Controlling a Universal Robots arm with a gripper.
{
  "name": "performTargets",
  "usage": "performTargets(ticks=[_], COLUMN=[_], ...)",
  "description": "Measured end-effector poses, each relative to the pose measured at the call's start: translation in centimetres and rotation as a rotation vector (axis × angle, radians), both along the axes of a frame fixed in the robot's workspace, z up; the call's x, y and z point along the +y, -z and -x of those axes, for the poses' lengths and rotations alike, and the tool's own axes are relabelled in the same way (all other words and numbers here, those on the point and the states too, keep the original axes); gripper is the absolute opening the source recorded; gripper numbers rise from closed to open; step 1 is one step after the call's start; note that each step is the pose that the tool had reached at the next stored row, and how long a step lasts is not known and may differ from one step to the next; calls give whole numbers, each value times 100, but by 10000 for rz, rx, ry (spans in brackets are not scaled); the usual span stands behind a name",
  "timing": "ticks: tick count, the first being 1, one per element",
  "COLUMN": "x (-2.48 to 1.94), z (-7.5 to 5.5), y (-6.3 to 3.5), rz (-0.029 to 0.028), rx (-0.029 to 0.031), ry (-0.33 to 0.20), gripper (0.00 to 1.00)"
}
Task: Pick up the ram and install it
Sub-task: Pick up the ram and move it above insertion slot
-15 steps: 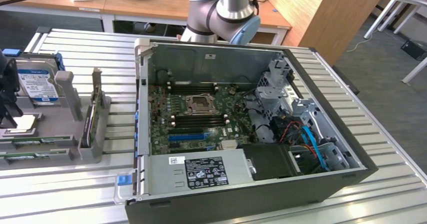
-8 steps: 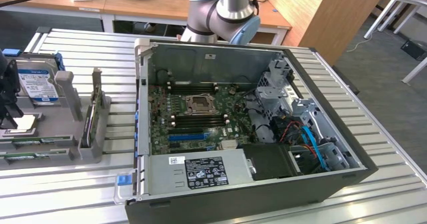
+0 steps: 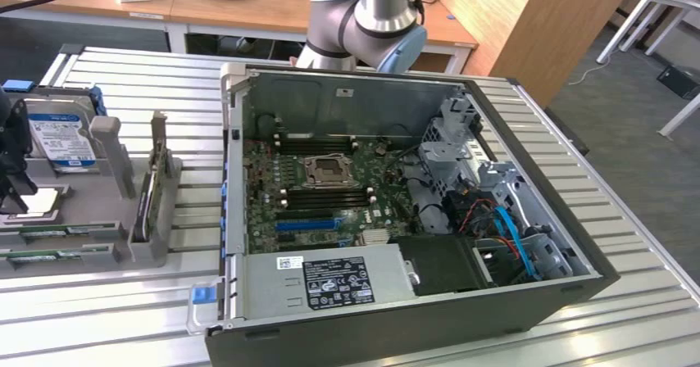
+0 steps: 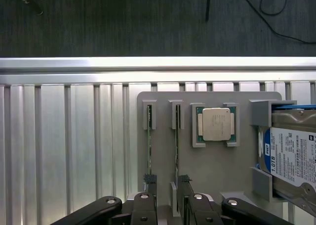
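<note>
Grey holder (image 4: 163,136) is seen with the ram (image 4: 177,146) stood on edge in it. The gripper (image 4: 167,183) is held open over the holder.

Slatted metal table (image 3: 110,318) bears a computer case (image 3: 328,97) and grey fixture (image 4: 212,165)

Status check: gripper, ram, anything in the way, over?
Gripper open, empty, over the gray holder. Two ram sticks on edge in their slots, ungripped. CPU alongside, apart from both.
</note>
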State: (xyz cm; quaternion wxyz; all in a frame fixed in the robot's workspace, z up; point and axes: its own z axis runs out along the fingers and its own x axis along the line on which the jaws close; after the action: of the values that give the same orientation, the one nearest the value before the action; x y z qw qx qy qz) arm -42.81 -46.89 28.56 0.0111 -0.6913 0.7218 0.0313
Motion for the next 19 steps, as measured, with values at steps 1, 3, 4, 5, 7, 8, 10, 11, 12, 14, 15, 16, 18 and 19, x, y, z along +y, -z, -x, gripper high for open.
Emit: performTargets(ticks=[1, 3, 4, 5, 7, 8, 10, 11, 12, 14, 15, 16, 18, 19], x=[0, -1, -2, -3, -4, -4, -5, -5, -5, -5, -5, -5, -5, -5], z=[0, 0, 1, 0, 0, 0, 0, 0, 0, 0, 0, 0, 0, 0], y=[0, 6, 13, 19, 34, 43, 59, 66, 74, 90, 97, 105, 112, 112], rz=[0, -1, -1, -1, -1, -1, 0, 0, 0, 0, 0, 0, 1, 1], rx=[1, -1, -1, -1, 0, -1, 0, 0, 0, 0, 0, 0, 1, 1], ry=[1, 1, 1, 0, 1, 1, 0, 0, 1, 1, 1, 0, 0, 0], gripper=[31, 31, 31, 31, 31, 31, 31, 31, 31, 31, 31, 31, 31, 31])
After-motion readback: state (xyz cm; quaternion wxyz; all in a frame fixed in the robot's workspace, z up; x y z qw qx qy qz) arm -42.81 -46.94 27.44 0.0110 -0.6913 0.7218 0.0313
